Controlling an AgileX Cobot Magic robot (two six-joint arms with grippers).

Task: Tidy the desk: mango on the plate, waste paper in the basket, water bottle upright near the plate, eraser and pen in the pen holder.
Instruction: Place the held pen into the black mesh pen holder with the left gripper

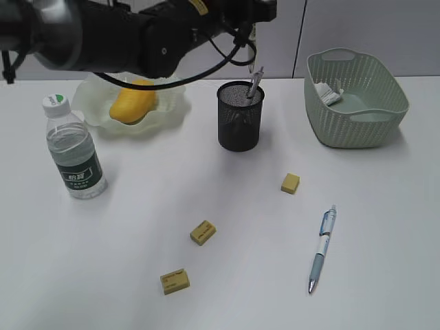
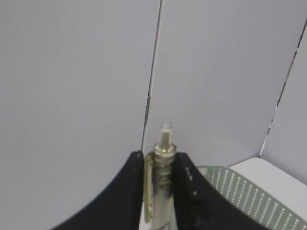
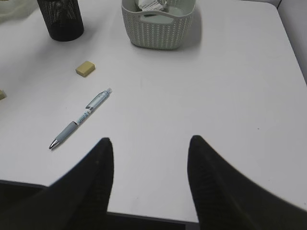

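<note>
White tabletop is seen from left edge to right — a silver pen [image 2: 162,177] is clamped in the left gripper [image 2: 160,191] above the pen holder [image 1: 240,115] at the rear middle. Light, stiff, slick; it is best pinched mid-barrel. The right gripper [image 3: 149,163] is spread, empty.

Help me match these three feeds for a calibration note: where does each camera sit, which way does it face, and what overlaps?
Exterior view: raised at the desk's front, slanting down across the desk toward the back wall; the left arm crosses the top.
Left wrist view: on the left arm, facing the wall; its hand is shut on a silver pen.
Right wrist view: above the desk's near right edge, looking down across it; its open hand holds nothing.
Shared: exterior and right wrist both show the basket, pen holder and blue pen.
</note>
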